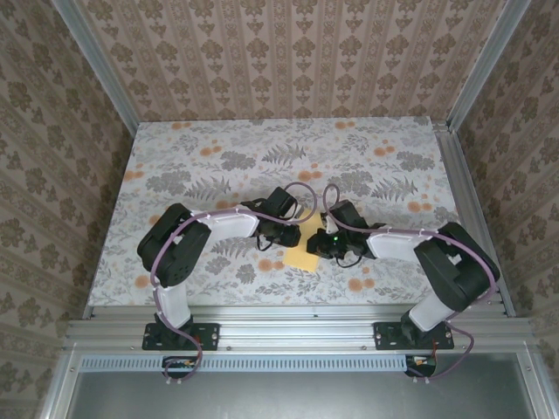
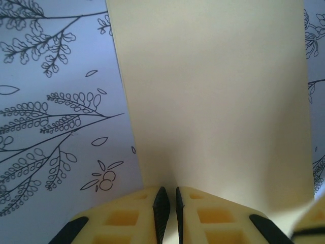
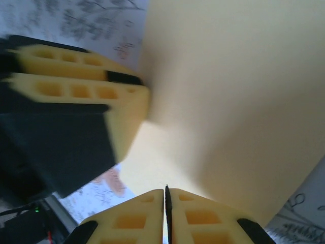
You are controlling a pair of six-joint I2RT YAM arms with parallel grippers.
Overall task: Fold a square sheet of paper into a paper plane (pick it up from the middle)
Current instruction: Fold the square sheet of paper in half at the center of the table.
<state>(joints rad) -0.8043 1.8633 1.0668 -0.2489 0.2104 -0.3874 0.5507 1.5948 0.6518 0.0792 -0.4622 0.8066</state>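
Note:
The square sheet of paper (image 1: 302, 257), plain mustard yellow, lies flat between the two arms near the table's front middle. It shows straight edges in the left wrist view (image 2: 213, 91) and has shadows across it in the right wrist view (image 3: 228, 91). My left gripper (image 2: 168, 190) is slightly open over the sheet, with a thin slit left between its black pads. My right gripper (image 3: 166, 189) is shut tight over the sheet. In the top view the left gripper (image 1: 286, 237) and the right gripper (image 1: 325, 246) meet over the paper. The left gripper's yellow fingers (image 3: 81, 71) show close by in the right wrist view.
The table (image 1: 218, 166) has a grey leaf and orange flower print. Patterned walls close it in at the back and both sides, and a metal rail (image 1: 297, 314) runs along the near edge by the arm bases.

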